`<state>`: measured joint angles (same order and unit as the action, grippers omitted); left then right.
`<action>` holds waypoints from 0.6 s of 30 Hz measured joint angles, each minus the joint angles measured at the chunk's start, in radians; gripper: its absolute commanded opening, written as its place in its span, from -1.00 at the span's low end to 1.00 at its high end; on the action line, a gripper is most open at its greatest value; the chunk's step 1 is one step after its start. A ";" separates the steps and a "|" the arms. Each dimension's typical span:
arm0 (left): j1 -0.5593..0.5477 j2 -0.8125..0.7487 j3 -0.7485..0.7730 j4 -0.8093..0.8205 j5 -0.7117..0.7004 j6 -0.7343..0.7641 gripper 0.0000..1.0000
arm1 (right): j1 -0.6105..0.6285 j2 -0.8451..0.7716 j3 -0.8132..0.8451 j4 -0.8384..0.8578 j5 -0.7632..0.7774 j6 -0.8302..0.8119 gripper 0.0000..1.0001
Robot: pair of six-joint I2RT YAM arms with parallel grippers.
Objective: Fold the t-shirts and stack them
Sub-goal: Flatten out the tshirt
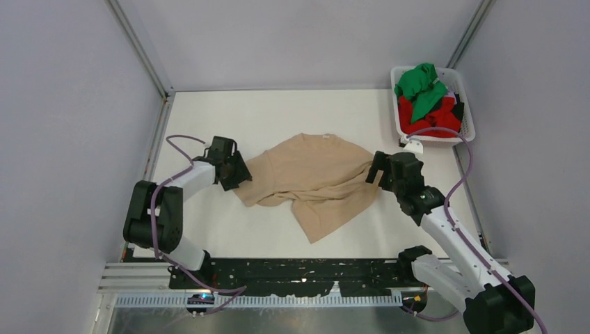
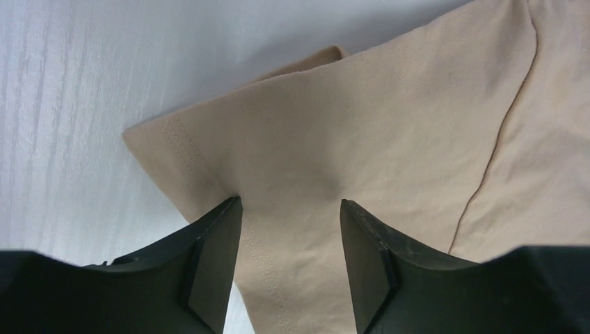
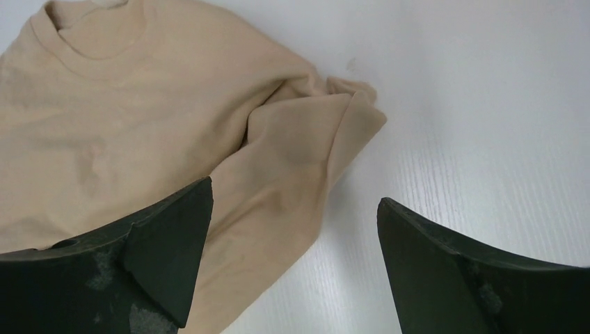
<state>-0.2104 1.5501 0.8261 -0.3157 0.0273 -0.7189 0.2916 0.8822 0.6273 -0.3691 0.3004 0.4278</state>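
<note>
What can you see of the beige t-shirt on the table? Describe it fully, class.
The beige t-shirt is plain soft cloth with a ribbed round collar and a double-stitched sleeve hem. It lies rumpled and unfolded on the white table, with the collar toward the far side and the lower part bunched and skewed. The closing left gripper straddles one sleeve. The open right gripper is poised at the other, crumpled sleeve.

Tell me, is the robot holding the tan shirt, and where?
Nothing is held yet. The left tool is closing over one sleeve of the beige shirt; the right tool is open above the other sleeve.
</note>
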 measured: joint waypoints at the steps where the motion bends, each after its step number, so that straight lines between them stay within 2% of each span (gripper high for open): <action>1: -0.003 0.007 0.006 -0.006 -0.010 0.000 0.12 | 0.019 -0.001 0.000 -0.013 -0.007 -0.006 0.91; 10: -0.043 0.069 0.101 -0.124 -0.097 -0.012 0.20 | 0.232 0.011 0.026 -0.107 -0.018 -0.056 0.91; 14: -0.088 0.093 0.128 -0.178 -0.129 -0.025 0.20 | 0.244 0.019 0.029 -0.108 -0.043 -0.062 0.91; 18: -0.146 0.056 0.084 -0.180 -0.132 -0.058 0.21 | 0.251 0.021 0.029 -0.107 -0.076 -0.080 0.91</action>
<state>-0.3565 1.6066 0.9104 -0.4953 -0.1047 -0.7773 0.5426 0.9035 0.6567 -0.4759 0.2249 0.3477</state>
